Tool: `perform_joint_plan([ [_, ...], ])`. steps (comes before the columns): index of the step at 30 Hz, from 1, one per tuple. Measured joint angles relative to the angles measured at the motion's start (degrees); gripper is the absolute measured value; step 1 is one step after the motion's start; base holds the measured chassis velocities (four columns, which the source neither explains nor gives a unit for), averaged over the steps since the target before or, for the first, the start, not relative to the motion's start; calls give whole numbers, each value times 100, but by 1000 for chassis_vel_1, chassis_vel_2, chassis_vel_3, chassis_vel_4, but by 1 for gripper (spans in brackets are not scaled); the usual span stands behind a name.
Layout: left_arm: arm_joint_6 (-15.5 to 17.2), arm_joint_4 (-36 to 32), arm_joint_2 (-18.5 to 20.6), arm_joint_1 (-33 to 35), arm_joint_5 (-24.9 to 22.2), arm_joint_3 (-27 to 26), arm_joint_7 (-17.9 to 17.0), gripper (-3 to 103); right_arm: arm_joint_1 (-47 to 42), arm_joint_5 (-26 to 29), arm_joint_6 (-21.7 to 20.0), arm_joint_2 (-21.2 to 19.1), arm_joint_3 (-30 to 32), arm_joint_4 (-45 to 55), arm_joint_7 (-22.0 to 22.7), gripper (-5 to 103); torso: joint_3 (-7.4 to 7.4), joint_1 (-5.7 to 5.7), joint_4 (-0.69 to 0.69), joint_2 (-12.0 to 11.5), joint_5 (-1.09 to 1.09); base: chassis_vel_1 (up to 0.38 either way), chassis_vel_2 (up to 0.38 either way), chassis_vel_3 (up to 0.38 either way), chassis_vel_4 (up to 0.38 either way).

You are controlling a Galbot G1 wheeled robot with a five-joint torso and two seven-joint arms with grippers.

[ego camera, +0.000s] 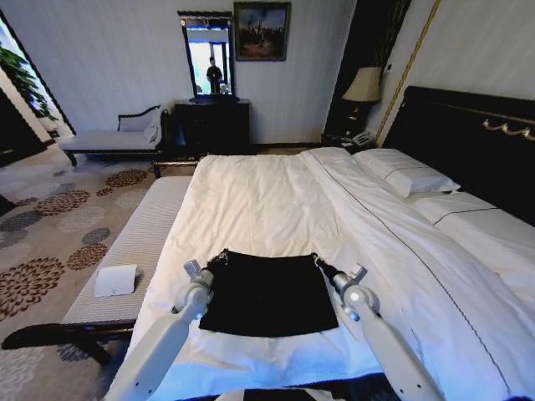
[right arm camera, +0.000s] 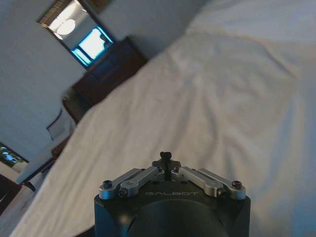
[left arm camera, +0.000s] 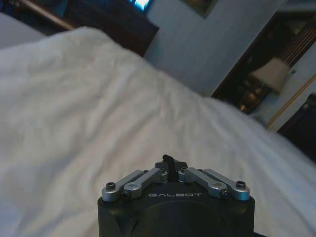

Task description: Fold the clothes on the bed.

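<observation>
Black T-shirt (ego camera: 267,294) above bed (ego camera: 276,200) is pinched at 11 and 1 o'clock corners by left gripper (ego camera: 223,254) and right gripper (ego camera: 316,258).

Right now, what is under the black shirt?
The shirt hangs above the bed's white duvet, both grippers pinching its far corners. The duvet beneath it is hidden.

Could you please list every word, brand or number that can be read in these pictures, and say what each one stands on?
"GALBOT", on the black body of the left gripper, in the left wrist view.
"GALBOT", on the black body of the right gripper, in the right wrist view; fainter, but readable.
The black T-shirt over the bed shows no lettering as it hangs.
The framed picture on the wall is too small to show any text.
</observation>
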Motion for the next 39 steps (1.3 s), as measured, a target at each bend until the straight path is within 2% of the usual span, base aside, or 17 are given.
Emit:
perform_joint_plan([
  [8,-57,-1128,336,288,136,-279,-46,4,-213,7,56,-329,247,1140,142,1,0,-1,0,0,0,0,0,0,0],
  [19,-51,-2023,704,353,17,-595,-152,4,-190,-8,86,-669,445,2056,356,1,0,0,0,0,0,0,0,0,0],
  [30,-32,-2687,943,774,-121,-1100,-229,4,-382,38,77,-757,643,2561,470,1,0,0,0,0,0,0,0,0,0],
  [37,-30,-3073,1031,1290,-108,-1452,-229,4,-447,33,1,-729,648,2822,591,1,0,0,1,0,-1,0,0,0,0],
  [39,-30,-3229,1010,1529,-64,-1530,-253,4,-561,179,-12,-721,671,2989,706,1,0,1,0,-1,1,0,0,0,0],
])
